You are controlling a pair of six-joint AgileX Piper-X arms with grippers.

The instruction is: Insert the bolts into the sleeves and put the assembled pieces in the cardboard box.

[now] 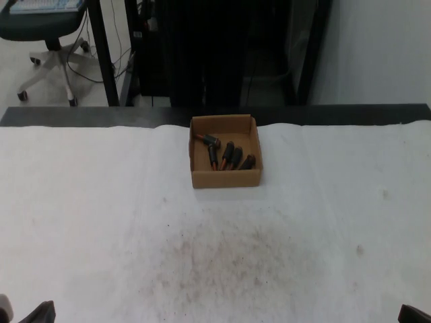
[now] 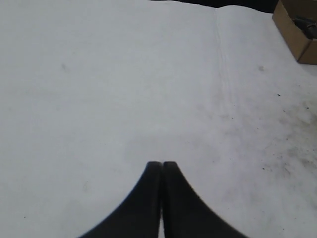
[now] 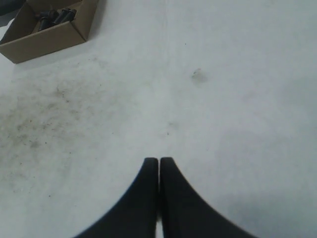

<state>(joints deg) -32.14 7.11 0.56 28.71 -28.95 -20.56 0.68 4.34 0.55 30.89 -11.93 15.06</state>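
Pieces in the cardboard box are mostly pointing toward the counter's far edge; left claw and right claw are hovering closed.

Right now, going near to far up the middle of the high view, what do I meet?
Stained patch → cardboard box with the assembled pieces lying inside → dark bench edge → black furniture in the room behind.
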